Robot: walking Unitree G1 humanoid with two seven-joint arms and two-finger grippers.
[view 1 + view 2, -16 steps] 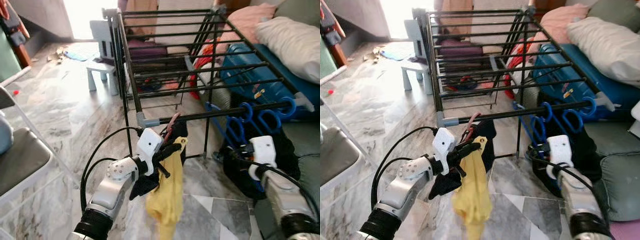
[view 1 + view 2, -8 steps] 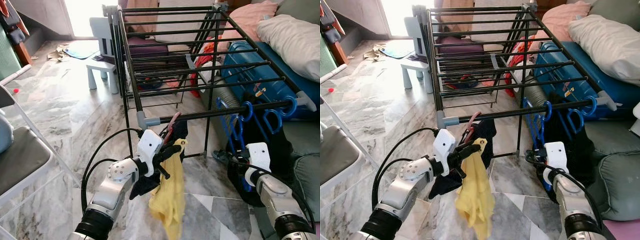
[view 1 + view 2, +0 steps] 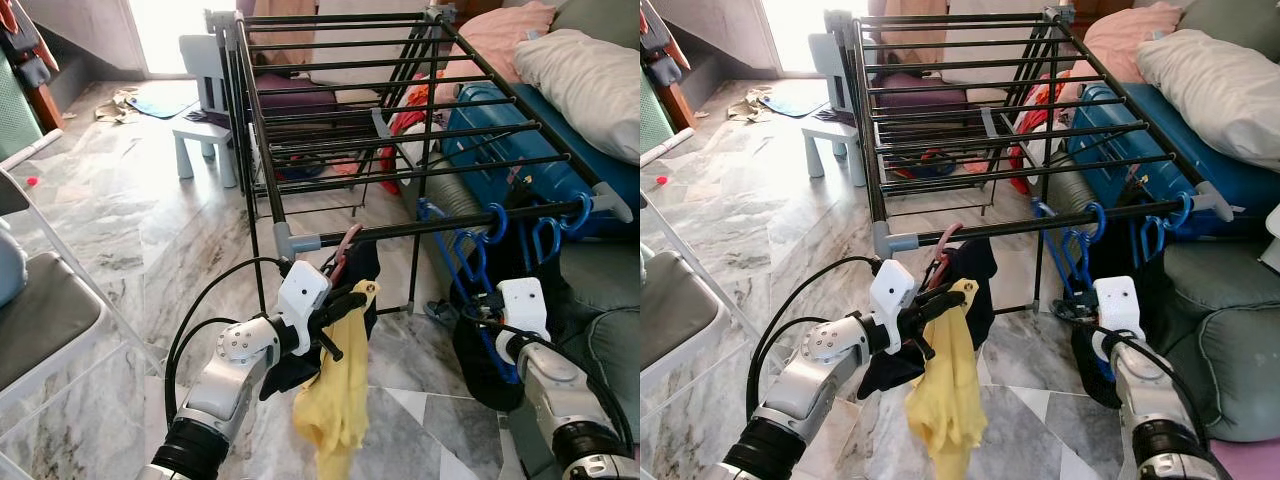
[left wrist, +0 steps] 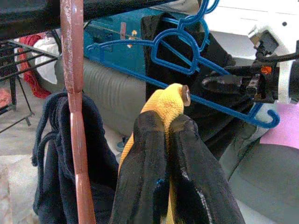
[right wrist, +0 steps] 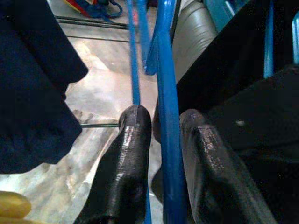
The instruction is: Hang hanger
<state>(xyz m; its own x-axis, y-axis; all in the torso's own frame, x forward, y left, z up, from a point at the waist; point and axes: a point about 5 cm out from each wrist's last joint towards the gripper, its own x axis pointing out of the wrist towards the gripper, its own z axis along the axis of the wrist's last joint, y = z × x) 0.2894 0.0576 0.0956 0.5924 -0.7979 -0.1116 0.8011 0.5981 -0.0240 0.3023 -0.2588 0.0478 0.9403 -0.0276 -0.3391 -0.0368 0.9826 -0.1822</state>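
Left wrist view: the left end effector (image 4: 173,123) has its two black fingers (image 4: 145,158) pressed together on a yellow cloth (image 4: 161,105), pinching its top edge just beside a reddish-brown hanger (image 4: 72,70) that hooks over the near rail of a black drying rack (image 3: 300,110). A dark navy garment (image 4: 56,154) hangs from that hanger, next to the cloth. In the head views the yellow cloth (image 3: 335,400) hangs down from the pinch toward the marble floor (image 3: 130,230), below the rack's grey front corner joint (image 3: 284,240).

Right wrist view: the right end effector (image 5: 163,126) has its fingers (image 5: 131,154) slightly spread, with the bar of a blue hanger (image 5: 166,107) running between them; whether they press on it cannot be told. That hanger's hook (image 3: 493,222) sits over the same near rail, at its right end, beside other blue hangers (image 3: 560,225), and a black garment (image 5: 247,126) hangs behind it.

Behind the rack stand a small pale plastic stool (image 3: 205,120) and a blue suitcase (image 3: 510,130) with a white pillow (image 3: 580,70) lying on it. A grey folding chair (image 3: 40,310) sits at the robot's left.
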